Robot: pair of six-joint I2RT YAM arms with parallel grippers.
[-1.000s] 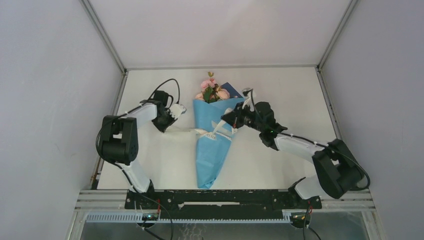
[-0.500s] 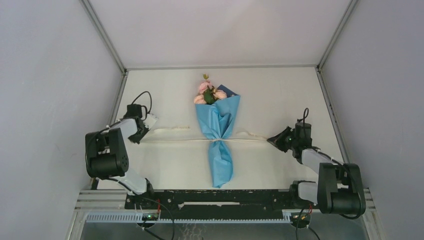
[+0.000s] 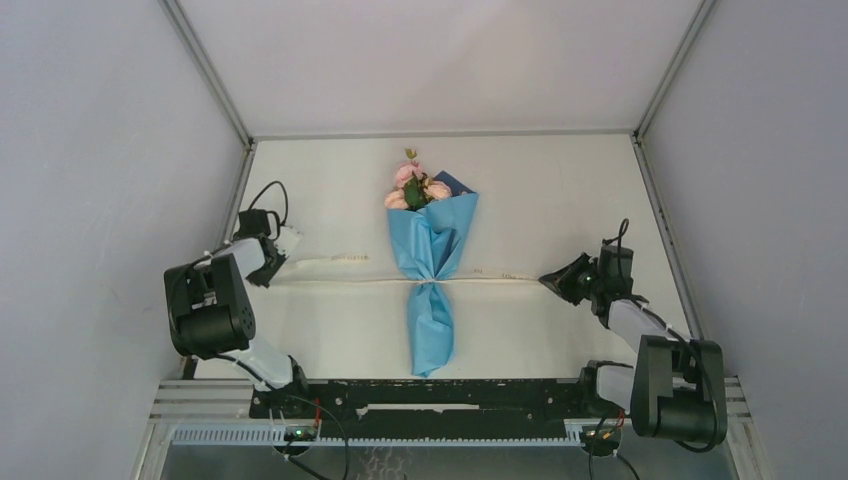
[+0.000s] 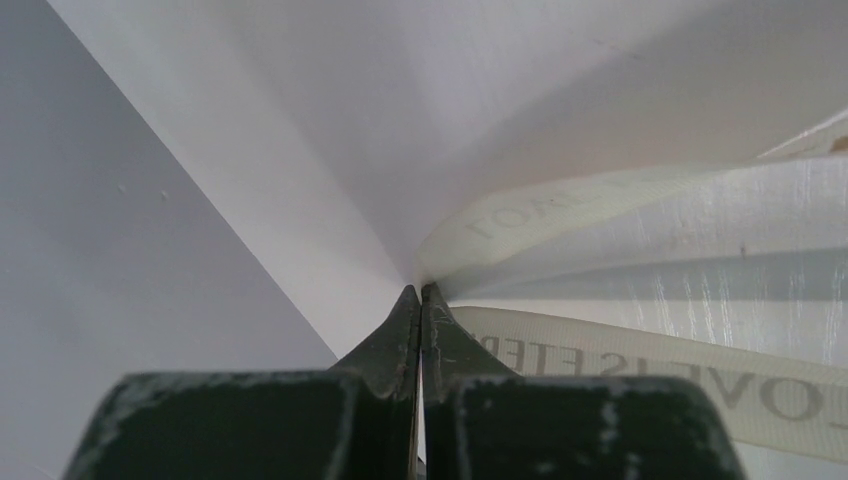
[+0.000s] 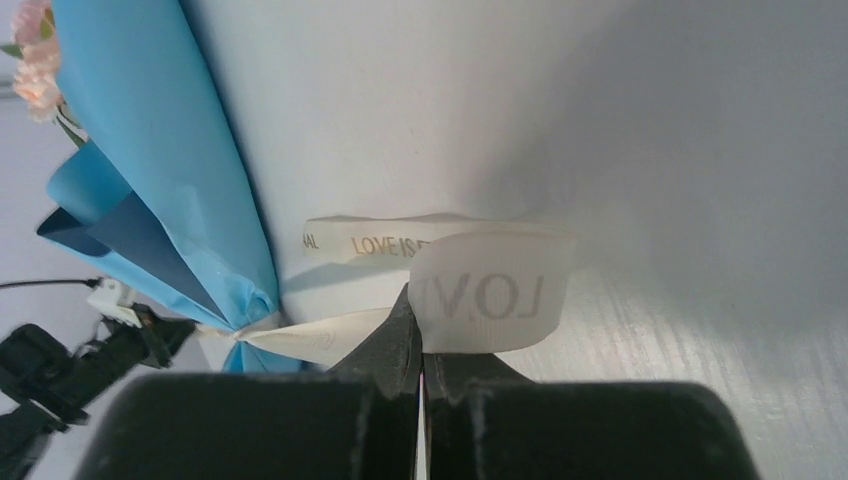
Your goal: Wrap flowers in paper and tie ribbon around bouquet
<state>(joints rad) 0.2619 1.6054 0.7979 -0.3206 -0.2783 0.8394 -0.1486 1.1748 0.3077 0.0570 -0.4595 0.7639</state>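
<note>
The bouquet [image 3: 431, 250] lies in the middle of the table. Pink flowers [image 3: 415, 187] show at the far, wide end of the blue paper [image 3: 432, 330]. The cream ribbon [image 3: 350, 281] runs taut across the table and cinches the paper at its waist. My left gripper [image 3: 268, 275] is shut on the ribbon's left part near the left wall. My right gripper [image 3: 548, 281] is shut on the right part. The left wrist view shows the ribbon [image 4: 650, 200] leaving my shut left gripper [image 4: 420, 292]. In the right wrist view, lettered ribbon [image 5: 490, 290] curls over my shut right gripper [image 5: 418, 305], with the paper [image 5: 150, 150] and flowers [image 5: 35, 60] beyond.
The white table [image 3: 560, 200] is walled in on the left, right and back by grey panels. A loose ribbon tail [image 3: 335, 259] lies left of the bouquet. A black rail [image 3: 430, 395] with the arm bases runs along the near edge.
Both grippers have drawn apart toward the side walls. The ribbon went from slack over the paper to a taut line. The paper is now pinched in tight at its waist.
</note>
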